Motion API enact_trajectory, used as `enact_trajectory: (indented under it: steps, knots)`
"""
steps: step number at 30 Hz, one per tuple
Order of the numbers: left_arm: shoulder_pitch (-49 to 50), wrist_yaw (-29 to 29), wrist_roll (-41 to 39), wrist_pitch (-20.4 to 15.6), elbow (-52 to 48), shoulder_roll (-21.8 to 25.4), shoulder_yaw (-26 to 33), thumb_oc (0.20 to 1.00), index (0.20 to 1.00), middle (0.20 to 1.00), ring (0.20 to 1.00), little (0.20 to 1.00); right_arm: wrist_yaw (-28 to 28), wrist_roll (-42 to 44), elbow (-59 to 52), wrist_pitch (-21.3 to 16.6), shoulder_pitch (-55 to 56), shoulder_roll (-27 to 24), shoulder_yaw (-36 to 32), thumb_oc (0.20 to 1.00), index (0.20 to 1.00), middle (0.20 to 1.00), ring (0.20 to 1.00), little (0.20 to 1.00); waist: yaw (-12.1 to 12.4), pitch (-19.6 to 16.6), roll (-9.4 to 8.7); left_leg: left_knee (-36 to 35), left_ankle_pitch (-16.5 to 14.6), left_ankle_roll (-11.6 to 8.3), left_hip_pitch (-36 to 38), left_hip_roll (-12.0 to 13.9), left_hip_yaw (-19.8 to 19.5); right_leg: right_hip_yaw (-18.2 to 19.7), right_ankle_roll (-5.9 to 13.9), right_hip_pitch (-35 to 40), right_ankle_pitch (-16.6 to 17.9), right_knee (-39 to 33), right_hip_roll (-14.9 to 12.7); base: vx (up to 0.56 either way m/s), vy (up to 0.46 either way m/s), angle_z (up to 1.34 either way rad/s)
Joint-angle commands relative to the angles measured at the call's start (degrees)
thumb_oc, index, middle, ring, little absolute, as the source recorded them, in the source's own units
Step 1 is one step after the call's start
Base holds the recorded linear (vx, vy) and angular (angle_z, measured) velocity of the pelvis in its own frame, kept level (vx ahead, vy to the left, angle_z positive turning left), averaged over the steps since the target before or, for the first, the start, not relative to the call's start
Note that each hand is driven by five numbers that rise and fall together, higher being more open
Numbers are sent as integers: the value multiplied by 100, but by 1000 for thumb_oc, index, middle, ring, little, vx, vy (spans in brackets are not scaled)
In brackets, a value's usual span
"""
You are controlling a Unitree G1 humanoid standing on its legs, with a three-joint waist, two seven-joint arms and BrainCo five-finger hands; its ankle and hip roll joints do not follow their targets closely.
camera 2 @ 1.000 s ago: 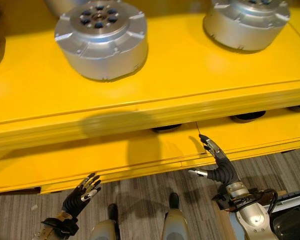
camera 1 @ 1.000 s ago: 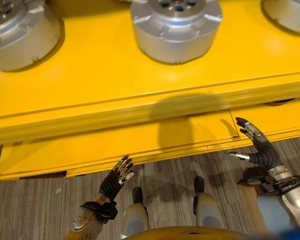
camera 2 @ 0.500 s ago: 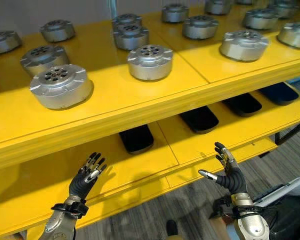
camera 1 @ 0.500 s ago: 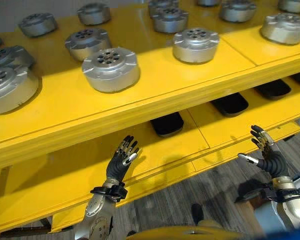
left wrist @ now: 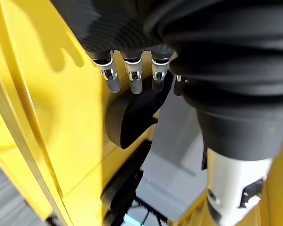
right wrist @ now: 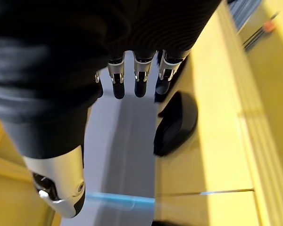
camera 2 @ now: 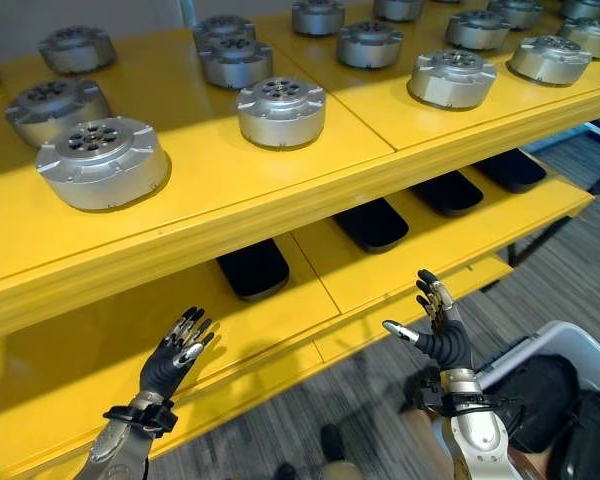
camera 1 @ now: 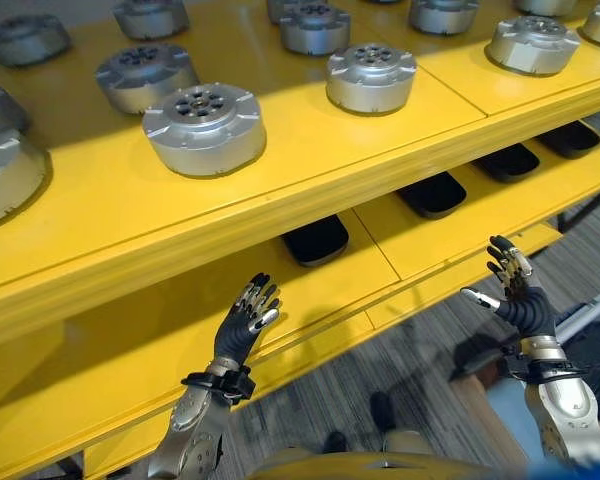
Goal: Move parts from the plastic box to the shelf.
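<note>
Parts are what both hands are after, and neither has one. Left hand [camera 1: 242, 325] up, fingers straight and spread, empty; right hand [camera 2: 438, 328] the same, thumb out. Ahead of the fingertips runs the yellow shelf [camera 1: 310, 195]; above them on its top deck sit round silver parts [camera 1: 204, 127], and dark flat parts [camera 2: 253, 267] lie on the lower deck. Beside the right wrist, a plastic box [camera 2: 580, 360] with dark pieces inside, probably more parts. Those look smooth, rigid, fairly light: I'd grip across the edges.
</note>
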Motion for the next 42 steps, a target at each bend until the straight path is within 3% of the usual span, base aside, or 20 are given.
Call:
enact_trajectory:
  steps: [1, 10, 15, 16, 17, 18, 19, 20, 21, 24, 28, 29, 32, 33, 37, 39, 40, 42]
  knots:
    - [-20, -11, 176, -336, -263, 34, 340, 1000, 1000, 1000, 1000, 1000, 34, 157, 28, -129, -205, -274, -57, 1000, 1000, 1000, 1000, 1000, 130, -399, 122, -231, 277, -342, -363, 259, 560, -41, -26, 564, 265, -579, 260, 43, 102, -81]
    - [-44, 71, 272, -353, -185, 21, 413, 1000, 1000, 1000, 1000, 1000, 152, 294, 148, -12, -271, -191, 174, 1000, 1000, 1000, 1000, 1000, 30, -379, 72, -428, 247, -199, -120, 331, 1035, 386, 92, 389, 291, -216, 325, 14, 77, -57]
    - [56, 184, 335, -412, -122, 30, 562, 1000, 1000, 1000, 1000, 1000, 269, 324, 117, 36, -219, -208, 276, 1000, 1000, 1000, 1000, 1000, -110, -130, 28, -404, 203, -122, -43, 371, 1317, 569, 178, 15, 196, 472, 459, -52, 60, -30]
    - [71, 207, 364, -420, -100, 26, 577, 1000, 1000, 1000, 1000, 1000, 288, 336, 125, 43, -217, -216, 312, 1000, 1000, 1000, 1000, 1000, -99, -74, 12, -410, 195, -113, -39, 392, 1437, 553, 216, -97, 174, 620, 476, -126, 21, -65]
    - [123, 229, 387, -413, -121, 32, 655, 1000, 1000, 1000, 1000, 1000, 312, 334, 71, 58, -231, -209, 335, 1000, 1000, 1000, 1000, 1000, -44, 45, 20, -404, 157, -113, -9, 490, 1665, 86, 265, -291, 81, 960, 332, -105, 6, -80]
    - [119, 229, 387, -413, -121, 33, 658, 1000, 1000, 1000, 1000, 1000, 312, 334, 68, 60, -234, -207, 335, 1000, 1000, 1000, 1000, 1000, -31, 31, 15, -407, 177, -118, -36, 490, 1680, 100, 266, -318, 108, 952, 336, -137, -18, -113]
    - [181, 293, 376, -393, -177, 36, 753, 1000, 1000, 1000, 1000, 1000, 259, 242, 36, 55, -246, -171, 304, 1000, 1000, 1000, 1000, 1000, 190, 96, 92, -368, 136, -167, -37, 669, 1994, -1382, 146, -285, -175, 1185, -321, -122, -16, -116]
    - [196, 307, 354, -368, -192, 23, 801, 1000, 1000, 1000, 1000, 1000, 202, 196, 66, 49, -284, -142, 297, 1000, 1000, 1000, 1000, 1000, 291, 75, 152, -359, 146, -194, -76, 762, 2142, -2133, 61, -117, -274, 1271, -768, -126, -31, -127]
    - [222, 283, 327, -341, -184, -7, 814, 1000, 1000, 1000, 1000, 1000, 167, 172, 83, 37, -313, -113, 301, 1000, 1000, 1000, 1000, 1000, 318, 31, 181, -396, 131, -204, -65, 831, 2251, -2339, 30, -33, -208, 1296, -1027, -48, -38, -123]
    - [214, 251, 287, -307, -116, -48, 806, 1000, 1000, 1000, 1000, 1000, 143, 140, 257, 53, -411, -41, 326, 1000, 1000, 1000, 1000, 1000, 329, -83, 120, -466, 29, -206, 90, 840, 2468, -2137, 255, 80, 187, 1096, -1472, 36, -84, -90]
    - [201, 294, 229, -311, -161, -63, 869, 1000, 1000, 1000, 1000, 1000, 97, -3, 249, 56, -572, -17, 384, 1000, 1000, 1000, 1000, 1000, 393, -163, 35, -459, -71, -349, 104, 913, 2734, -2376, 635, 143, 1091, 291, -2293, 28, -194, -44]
    - [208, 293, 230, -316, -135, -64, 895, 1000, 1000, 1000, 1000, 1000, 112, -17, 243, 78, -595, -17, 408, 1000, 1000, 1000, 1000, 1000, 405, -155, 5, -467, -81, -360, 128, 930, 2778, -2405, 680, 140, 1202, 217, -2335, 80, -190, -42]
    - [215, 279, 288, -307, -84, -82, 907, 1000, 1000, 1000, 1000, 1000, 177, -10, 192, 117, -562, -11, 440, 1000, 1000, 1000, 1000, 1000, 439, -196, -152, -479, -162, -421, 224, 920, 2875, -2541, 804, 324, 1205, 25, -2308, 103, -173, -39]
    - [183, 286, 295, -309, -11, -166, 926, 1000, 1000, 1000, 1000, 1000, 204, -5, 188, 125, -593, -36, 432, 1000, 1000, 1000, 1000, 1000, 435, -255, -230, -479, -149, -548, 279, 1036, 2952, -2539, 887, 359, 1331, -68, -2241, 54, -301, -62]
    - [163, 245, 157, -328, -44, -217, 955, 1000, 1000, 1000, 1000, 1000, 238, -7, 155, 84, -602, -155, 367, 1000, 1000, 1000, 1000, 1000, 361, -238, -150, -424, 5, -802, 264, 1526, 3010, -2662, 739, 565, 970, -232, -1852, 38, -314, -24]
    - [137, 232, 133, -333, -7, -248, 946, 1000, 1000, 1000, 1000, 1000, 230, 67, 144, 38, -651, -222, 358, 1000, 1000, 1000, 1000, 1000, 286, -239, -46, -387, 184, -1008, 274, 1925, 3072, -2649, 575, 652, 644, -374, -1491, 38, -311, -8]
    - [136, 230, 133, -335, -4, -253, 946, 1000, 1000, 1000, 1000, 1000, 230, 68, 143, 38, -650, -227, 357, 1000, 1000, 1000, 1000, 1000, 289, -237, -30, -390, 185, -1022, 280, 1947, 3073, -2653, 563, 658, 643, -380, -1468, 57, -343, 1]
    - [138, 208, 124, -329, 14, -293, 891, 1000, 1000, 1000, 1000, 1000, 223, 50, 85, -9, -678, -337, 359, 1000, 1000, 1000, 1000, 1000, 236, -244, 59, -328, 305, -1146, 300, 2221, 3148, -2597, 437, 690, 451, -440, -1168, 60, -247, -9]
